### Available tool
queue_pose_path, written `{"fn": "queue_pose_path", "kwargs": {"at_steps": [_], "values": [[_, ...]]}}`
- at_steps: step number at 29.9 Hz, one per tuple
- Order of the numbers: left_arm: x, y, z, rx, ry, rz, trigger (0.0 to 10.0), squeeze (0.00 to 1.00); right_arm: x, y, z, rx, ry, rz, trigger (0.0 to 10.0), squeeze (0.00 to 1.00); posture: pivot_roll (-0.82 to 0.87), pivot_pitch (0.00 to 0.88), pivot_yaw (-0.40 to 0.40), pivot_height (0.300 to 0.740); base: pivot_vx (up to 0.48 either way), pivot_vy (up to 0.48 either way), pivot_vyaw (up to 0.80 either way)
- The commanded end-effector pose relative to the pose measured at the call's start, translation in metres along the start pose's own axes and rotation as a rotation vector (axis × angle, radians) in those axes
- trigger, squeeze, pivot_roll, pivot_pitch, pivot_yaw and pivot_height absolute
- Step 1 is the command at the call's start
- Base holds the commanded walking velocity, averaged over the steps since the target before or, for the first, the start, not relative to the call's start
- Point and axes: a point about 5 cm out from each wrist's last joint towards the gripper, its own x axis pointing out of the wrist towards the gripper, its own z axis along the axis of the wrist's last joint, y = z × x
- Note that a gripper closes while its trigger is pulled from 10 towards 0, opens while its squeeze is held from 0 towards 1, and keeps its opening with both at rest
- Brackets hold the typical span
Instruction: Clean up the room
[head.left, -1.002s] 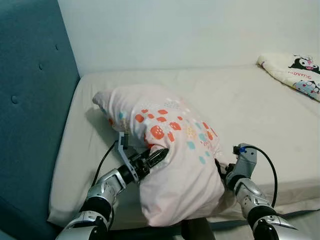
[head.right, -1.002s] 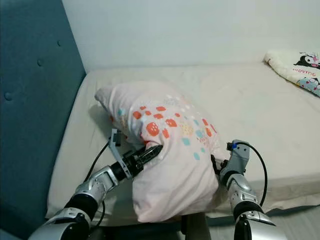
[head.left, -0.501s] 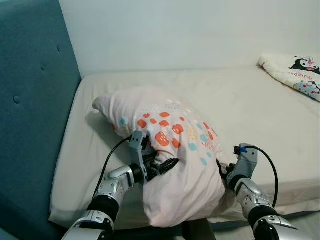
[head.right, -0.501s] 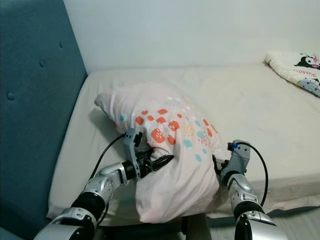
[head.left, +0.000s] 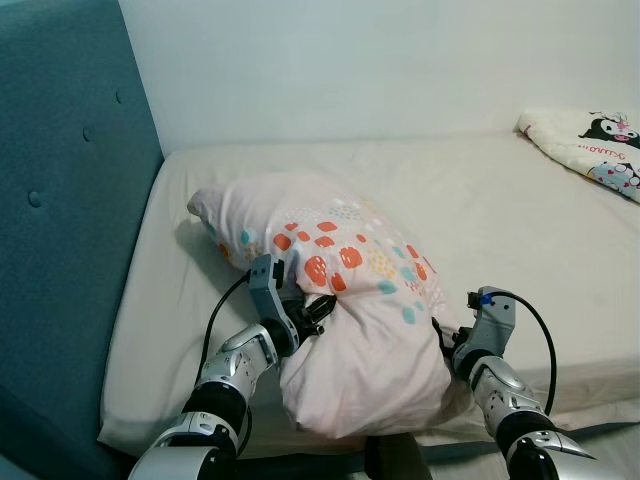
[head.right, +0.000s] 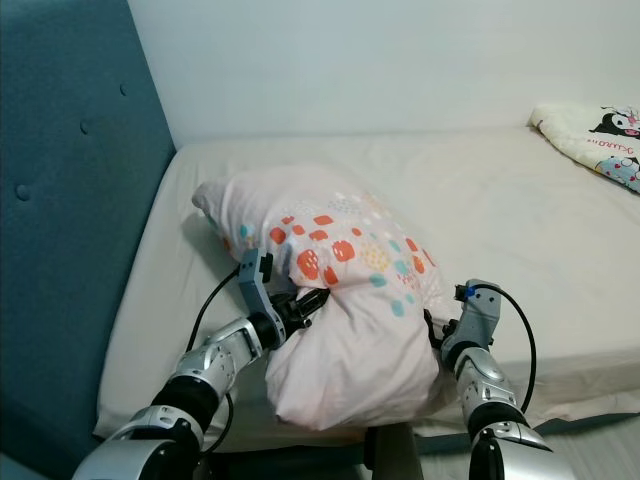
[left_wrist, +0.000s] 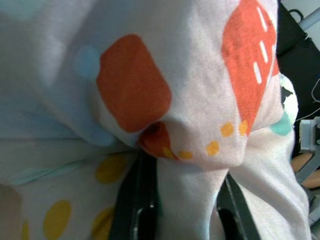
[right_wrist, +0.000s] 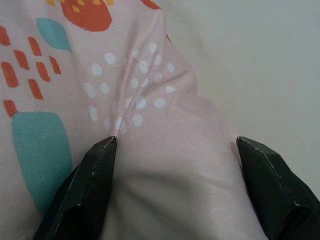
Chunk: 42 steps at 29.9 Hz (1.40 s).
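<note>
A pink pillow (head.left: 350, 300) with orange, teal and yellow patches lies on the near part of the bed, one end hanging over the front edge. My left gripper (head.left: 318, 306) is at the pillow's left side, shut on a bunched fold of its cover; in the left wrist view the fabric is squeezed between the two black fingers (left_wrist: 137, 200). My right gripper (right_wrist: 175, 165) is at the pillow's right side with its jaws wide open, and the pillow bulges between the fingers (right_wrist: 95, 185). In the eye views one of its fingertips shows against the pillow's right side.
The beige mattress (head.left: 500, 200) stretches to the white wall. A teal padded headboard (head.left: 60, 250) stands along the left. A cream blanket with cartoon prints (head.left: 590, 145) lies at the far right corner. The bed's front edge runs just under my arms.
My left gripper has turned and drawn back a little along the pillow's left side, bunching the cover. The pillow's near end has risen slightly. The right arm has stayed put.
</note>
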Motion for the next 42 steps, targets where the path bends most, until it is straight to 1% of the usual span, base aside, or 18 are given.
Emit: {"fn": "queue_pose_path", "kwargs": {"at_steps": [1, 5, 8, 9, 10, 12, 15, 16, 17, 20, 21, 23, 31, 36, 37, 39, 41, 42], "values": [[0.010, -0.017, -0.005, -0.020, 0.018, -0.061, 0.0, 0.00, -0.001, 0.006, -0.013, 0.002, 0.059, 0.018, 10.0, 0.00, -0.11, 0.000, -0.010, 0.525, 0.000, 0.000, 0.00], [0.011, -0.018, -0.004, -0.004, 0.019, -0.057, 0.0, 0.00, -0.001, 0.006, -0.013, 0.003, 0.058, 0.016, 10.0, 0.00, -0.11, 0.000, -0.010, 0.525, 0.000, 0.000, 0.00], [0.013, -0.016, 0.011, 0.080, -0.021, -0.012, 0.0, 0.00, -0.001, 0.006, -0.011, 0.005, 0.050, 0.018, 10.0, 0.00, -0.11, 0.000, -0.012, 0.525, 0.000, 0.000, 0.00], [0.013, -0.013, 0.025, 0.154, -0.060, 0.036, 0.0, 0.00, 0.000, 0.006, -0.010, 0.010, 0.041, 0.022, 10.0, 0.00, -0.11, 0.000, -0.013, 0.525, 0.000, 0.000, 0.00], [0.013, -0.013, 0.025, 0.154, -0.060, 0.036, 0.0, 0.00, 0.000, 0.006, -0.010, 0.010, 0.041, 0.022, 10.0, 0.00, -0.11, 0.000, -0.013, 0.525, 0.000, 0.000, 0.00], [0.009, -0.002, 0.068, 0.370, -0.163, 0.181, 0.0, 0.00, 0.001, 0.008, -0.004, 0.024, 0.014, 0.037, 10.0, 0.00, -0.12, 0.000, -0.010, 0.525, 0.000, 0.000, 0.00], [0.006, 0.001, 0.083, 0.441, -0.201, 0.225, 0.0, 0.00, 0.002, 0.009, -0.002, 0.028, 0.004, 0.042, 10.0, 0.00, -0.12, 0.000, -0.009, 0.525, 0.000, 0.000, 0.00], [0.001, 0.005, 0.101, 0.508, -0.242, 0.280, 0.0, 0.00, 0.002, 0.010, 0.001, 0.030, -0.005, 0.046, 10.0, 0.00, -0.12, 0.000, -0.007, 0.525, 0.000, 0.000, 0.00], [0.001, 0.005, 0.101, 0.508, -0.242, 0.280, 0.0, 0.00, 0.002, 0.010, 0.001, 0.030, -0.005, 0.046, 10.0, 0.00, -0.12, 0.000, -0.007, 0.525, 0.000, 0.000, 0.00], [-0.023, 0.025, 0.147, 0.625, -0.336, 0.488, 0.0, 0.00, 0.004, 0.011, 0.009, 0.043, -0.039, 0.059, 10.0, 0.00, -0.12, 0.000, -0.003, 0.525, 0.000, 0.000, 0.00], [-0.023, 0.025, 0.147, 0.625, -0.336, 0.488, 0.0, 0.00, 0.004, 0.011, 0.009, 0.043, -0.039, 0.059, 10.0, 0.00, -0.12, 0.000, -0.003, 0.525, 0.000, 0.000, 0.00], [-0.043, 0.042, 0.161, 0.680, -0.348, 0.642, 0.0, 0.00, 0.005, 0.012, 0.015, 0.054, -0.065, 0.074, 10.0, 0.00, -0.12, 0.000, -0.003, 0.525, 0.000, 0.000, 0.00], [-0.074, 0.077, 0.147, 0.669, -0.292, 0.868, 0.0, 0.00, 0.008, 0.024, 0.030, 0.075, -0.143, 0.155, 10.0, 0.00, -0.10, 0.000, -0.006, 0.525, 0.000, 0.000, 0.00], [-0.095, 0.098, 0.130, 0.592, -0.261, 1.022, 0.0, 0.00, 0.009, 0.032, 0.039, 0.083, -0.184, 0.209, 10.0, 0.00, -0.10, 0.000, -0.006, 0.525, 0.000, 0.000, 0.00], [-0.104, 0.105, 0.124, 0.540, -0.265, 1.093, 0.0, 0.00, 0.009, 0.033, 0.041, 0.081, -0.190, 0.220, 10.0, 0.00, -0.10, 0.000, -0.006, 0.525, 0.000, 0.000, 0.00], [-0.104, 0.105, 0.124, 0.540, -0.265, 1.093, 0.0, 0.00, 0.009, 0.033, 0.041, 0.081, -0.190, 0.220, 10.0, 0.00, -0.10, 0.000, -0.006, 0.525, 0.000, 0.000, 0.00], [-0.124, 0.117, 0.111, 0.422, -0.295, 1.246, 0.0, 0.00, 0.010, 0.036, 0.043, 0.075, -0.194, 0.234, 10.0, 0.00, -0.10, 0.000, -0.007, 0.525, 0.000, 0.000, 0.00], [-0.124, 0.117, 0.111, 0.422, -0.295, 1.246, 0.0, 0.00, 0.010, 0.036, 0.043, 0.075, -0.194, 0.234, 10.0, 0.00, -0.10, 0.000, -0.007, 0.525, 0.000, 0.000, 0.00]]}}
